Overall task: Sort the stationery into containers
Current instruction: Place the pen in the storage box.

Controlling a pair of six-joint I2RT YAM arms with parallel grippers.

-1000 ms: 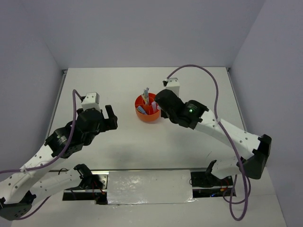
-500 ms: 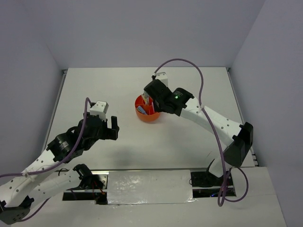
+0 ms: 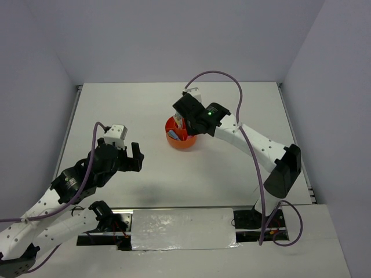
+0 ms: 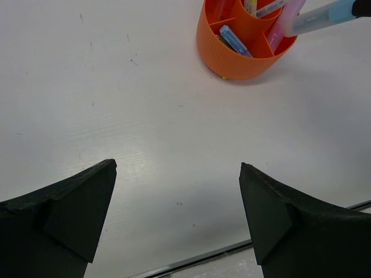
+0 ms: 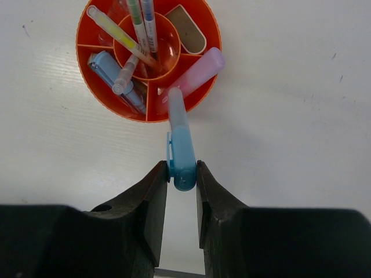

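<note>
The round orange container (image 3: 181,142) stands mid-table, split into compartments. It holds thin pens (image 5: 145,23) in the middle cup, a yellow pen (image 5: 116,32), a blue item (image 5: 113,72), a pink marker (image 5: 194,75) and an eraser (image 5: 188,29). My right gripper (image 5: 182,171) hangs over the container's (image 5: 110,108) near rim, shut on the cap end of a light-blue marker (image 5: 179,139). The marker's tip points down into a compartment beside the pink one. My left gripper (image 4: 177,174) is open and holds nothing, high over bare table to the container's (image 4: 243,61) near left. The blue marker (image 4: 324,16) shows there too.
The white table (image 3: 139,110) has tall walls at the back and both sides. A metal strip and the arm bases (image 3: 179,229) run along the near edge. The right arm's purple cable (image 3: 232,87) arcs above the container.
My right arm shifted slightly left and back, carrying the blue marker farther over the container. The left arm drew back slightly toward the near left, still open.
</note>
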